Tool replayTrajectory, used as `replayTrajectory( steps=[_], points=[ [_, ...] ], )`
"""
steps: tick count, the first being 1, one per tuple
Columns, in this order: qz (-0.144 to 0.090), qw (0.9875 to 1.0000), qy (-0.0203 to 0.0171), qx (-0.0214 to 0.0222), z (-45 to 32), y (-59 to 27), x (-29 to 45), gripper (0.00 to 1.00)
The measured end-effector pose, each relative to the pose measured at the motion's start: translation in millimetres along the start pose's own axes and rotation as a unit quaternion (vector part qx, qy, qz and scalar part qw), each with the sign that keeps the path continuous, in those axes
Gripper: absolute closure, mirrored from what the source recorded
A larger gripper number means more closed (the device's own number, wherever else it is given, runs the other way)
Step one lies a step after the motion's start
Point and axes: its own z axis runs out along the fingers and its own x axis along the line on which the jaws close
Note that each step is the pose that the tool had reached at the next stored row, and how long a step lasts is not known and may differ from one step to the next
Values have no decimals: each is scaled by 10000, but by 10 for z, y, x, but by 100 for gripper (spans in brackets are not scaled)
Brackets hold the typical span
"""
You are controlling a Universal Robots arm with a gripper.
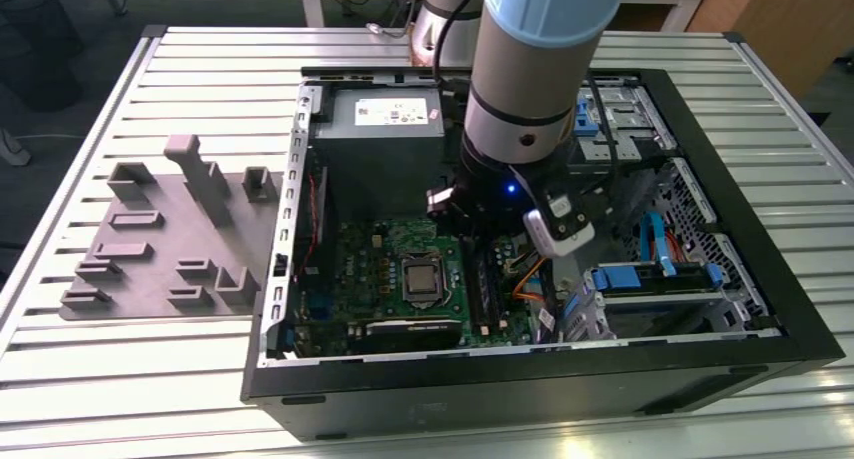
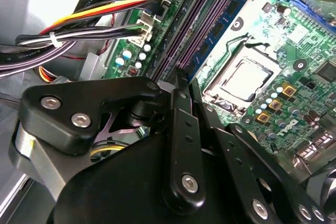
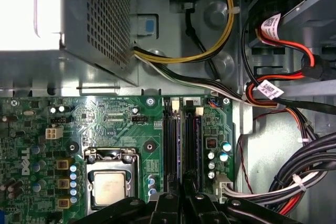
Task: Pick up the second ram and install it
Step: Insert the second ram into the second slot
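One arm reaches down into the open computer case (image 1: 747, 309), its gripper (image 2: 180, 85) over the motherboard's memory sockets (image 3: 181, 145).

The CPU socket (image 3: 110, 184) lies beside the gripper, the wire bundle (image 3: 294, 174) on its other side. The jaws stand narrow, apparently pinching the second ram (image 2: 182, 90) edge-on, directly above the sockets.

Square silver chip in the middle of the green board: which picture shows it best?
The second wrist view: the square silver chip is whole, close and brightly lit there, with its metal frame plain to see. The first wrist view shows it too, but smaller. The exterior view shows it far off and little.
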Motion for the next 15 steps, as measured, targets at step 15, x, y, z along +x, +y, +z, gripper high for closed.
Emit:
replayTrajectory(
  steps=[15],
  points=[
    [0, 10000, 0, 1, 29, -15, -4, 86]
  ],
)
